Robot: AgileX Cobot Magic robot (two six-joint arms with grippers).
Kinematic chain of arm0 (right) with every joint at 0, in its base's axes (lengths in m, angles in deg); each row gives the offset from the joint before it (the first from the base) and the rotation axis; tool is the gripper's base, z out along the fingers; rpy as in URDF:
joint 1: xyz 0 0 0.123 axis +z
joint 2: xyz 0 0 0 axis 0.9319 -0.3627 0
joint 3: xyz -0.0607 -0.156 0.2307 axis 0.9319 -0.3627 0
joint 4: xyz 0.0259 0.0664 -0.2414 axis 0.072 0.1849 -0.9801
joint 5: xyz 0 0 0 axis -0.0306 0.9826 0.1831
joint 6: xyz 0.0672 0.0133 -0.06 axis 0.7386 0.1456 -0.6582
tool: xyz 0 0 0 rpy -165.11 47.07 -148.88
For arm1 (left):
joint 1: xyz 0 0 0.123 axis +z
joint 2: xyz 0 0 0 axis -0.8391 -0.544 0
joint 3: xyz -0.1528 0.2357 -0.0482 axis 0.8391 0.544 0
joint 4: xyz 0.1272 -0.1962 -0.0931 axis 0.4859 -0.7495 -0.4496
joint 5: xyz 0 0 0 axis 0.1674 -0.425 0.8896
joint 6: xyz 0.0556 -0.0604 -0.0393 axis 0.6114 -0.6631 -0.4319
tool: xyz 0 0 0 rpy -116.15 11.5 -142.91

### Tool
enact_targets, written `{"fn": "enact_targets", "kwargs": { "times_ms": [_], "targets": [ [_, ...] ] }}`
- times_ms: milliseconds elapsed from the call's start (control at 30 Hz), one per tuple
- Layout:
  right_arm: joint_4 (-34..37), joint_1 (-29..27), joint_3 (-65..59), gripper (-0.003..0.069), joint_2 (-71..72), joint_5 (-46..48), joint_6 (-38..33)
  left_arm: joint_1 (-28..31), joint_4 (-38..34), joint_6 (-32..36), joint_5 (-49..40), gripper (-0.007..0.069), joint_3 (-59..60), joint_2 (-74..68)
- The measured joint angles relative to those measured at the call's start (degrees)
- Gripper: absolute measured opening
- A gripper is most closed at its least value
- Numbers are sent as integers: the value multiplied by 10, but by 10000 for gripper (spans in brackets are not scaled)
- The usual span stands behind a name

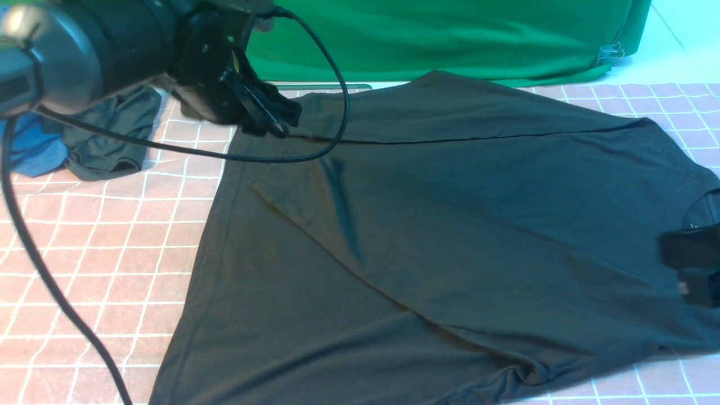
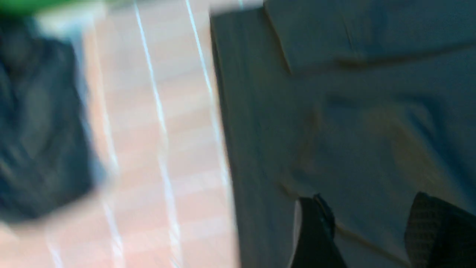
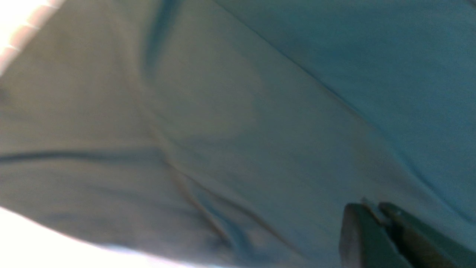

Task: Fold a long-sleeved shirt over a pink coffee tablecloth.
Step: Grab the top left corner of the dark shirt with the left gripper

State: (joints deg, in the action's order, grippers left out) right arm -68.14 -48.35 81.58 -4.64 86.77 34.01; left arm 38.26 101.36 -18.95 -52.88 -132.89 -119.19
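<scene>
The black long-sleeved shirt [image 1: 450,225] lies spread on the pink coffee tablecloth [image 1: 101,253], with its far edge and a sleeve folded in over the body. No print shows. My left gripper [image 1: 264,115] hangs over the shirt's far left corner. In the left wrist view the left gripper [image 2: 372,212] is open, with only the shirt [image 2: 353,111] below the gap. My right gripper [image 1: 683,269] sits at the collar end by the right edge. In the blurred right wrist view the right gripper [image 3: 372,208] has its jaws together well above the shirt [image 3: 223,111].
A smaller dark garment [image 1: 112,135] and a blue garment [image 1: 34,152] lie bunched at the far left. A bright green cloth [image 1: 450,34] hangs along the back. The left arm's black cable [image 1: 50,281] trails over the near left of the tablecloth.
</scene>
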Motion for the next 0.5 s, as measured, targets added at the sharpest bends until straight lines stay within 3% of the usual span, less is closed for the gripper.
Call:
{"fn": "enact_targets", "kwargs": {
  "times_ms": [100,167,233,267,367,500],
  "targets": [
    [-60,0,39,90,-42,70,24,0,-83,18,-62,197,0,12],
    [-70,0,54,98,-92,107,24,0,-144,43,-86,74,12,24],
    [-73,-1,59,123,-131,117,24,0,-190,61,-85,29,43,43],
    [-73,-1,59,127,-136,118,24,0,-200,63,-84,27,48,49],
    [-71,-19,62,242,-210,124,21,-8,-262,87,-57,13,143,113],
    [-54,-46,62,346,-271,115,7,-40,-288,90,-36,13,239,194]
  ]
}}
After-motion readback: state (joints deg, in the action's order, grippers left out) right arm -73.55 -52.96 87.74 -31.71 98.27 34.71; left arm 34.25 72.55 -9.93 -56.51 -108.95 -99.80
